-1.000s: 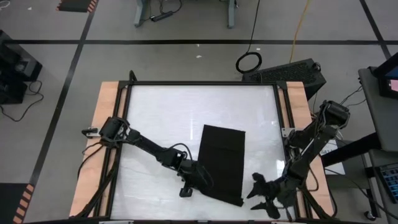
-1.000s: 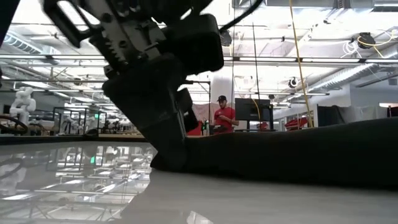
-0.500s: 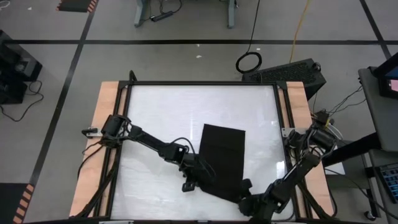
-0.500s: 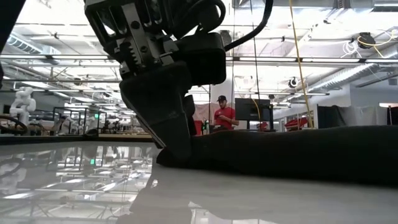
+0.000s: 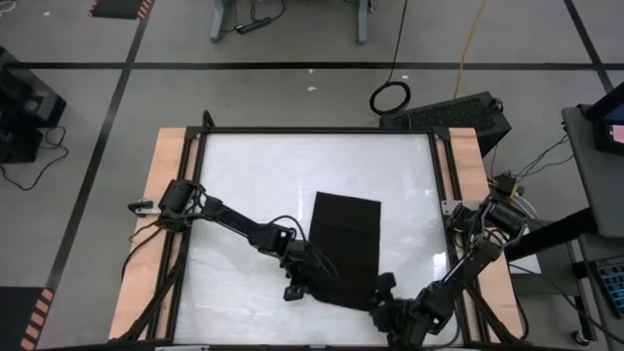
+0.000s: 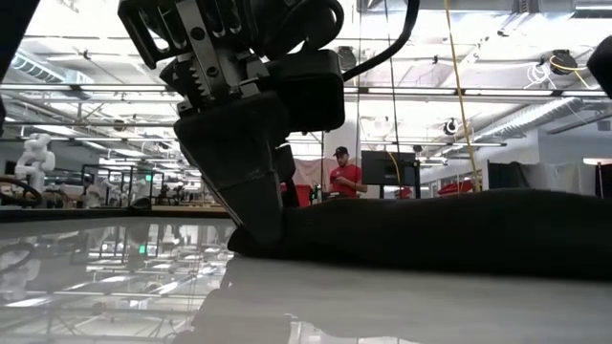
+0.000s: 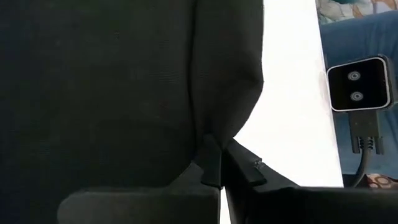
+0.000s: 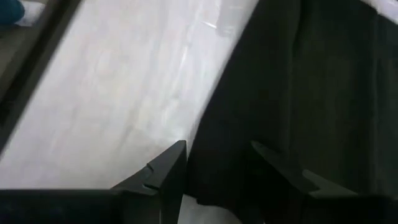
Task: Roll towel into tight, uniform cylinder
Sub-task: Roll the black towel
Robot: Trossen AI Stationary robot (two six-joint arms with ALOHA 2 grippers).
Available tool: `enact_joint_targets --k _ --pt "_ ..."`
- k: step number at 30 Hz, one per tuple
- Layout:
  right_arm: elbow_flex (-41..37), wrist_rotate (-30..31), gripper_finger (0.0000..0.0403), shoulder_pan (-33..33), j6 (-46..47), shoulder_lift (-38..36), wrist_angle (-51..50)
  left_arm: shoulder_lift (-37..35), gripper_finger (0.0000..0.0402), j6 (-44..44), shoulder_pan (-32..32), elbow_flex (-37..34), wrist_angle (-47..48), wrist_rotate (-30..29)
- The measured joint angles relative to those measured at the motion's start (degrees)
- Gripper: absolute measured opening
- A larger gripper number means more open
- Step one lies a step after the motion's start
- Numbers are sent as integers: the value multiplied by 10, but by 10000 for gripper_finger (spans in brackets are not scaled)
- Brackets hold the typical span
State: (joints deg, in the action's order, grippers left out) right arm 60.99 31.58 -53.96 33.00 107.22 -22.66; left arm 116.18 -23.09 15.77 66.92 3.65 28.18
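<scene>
White tabletop [image 5: 253, 185], black towel [image 5: 343, 244] lying flat right of centre, both arms at its near edge.

At the near-left corner the left gripper [image 5: 310, 285] is pinched closed on a fold of cloth, seen also in the left wrist view [image 7: 214, 165]. At the near-right corner the right gripper [image 5: 383, 297] holds its fingers [image 8: 163, 171] apart astride the towel's edge [image 8: 298, 93], not closed on it.

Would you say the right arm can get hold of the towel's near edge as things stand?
Probably yes. The right gripper is open, with the towel's near corner lying between its fingers, and nothing blocks it. The left gripper pinches the other near corner, well aside.
</scene>
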Motion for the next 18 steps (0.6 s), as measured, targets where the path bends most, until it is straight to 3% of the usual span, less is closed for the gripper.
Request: enact_joint_targets --k 11,18 --pt "-53 -25 147 5 92 -3 30 -1 2 15 0 0 -2 21" --pt "-59 -122 20 35 93 -4 68 -1 2 51 11 2 35 20"
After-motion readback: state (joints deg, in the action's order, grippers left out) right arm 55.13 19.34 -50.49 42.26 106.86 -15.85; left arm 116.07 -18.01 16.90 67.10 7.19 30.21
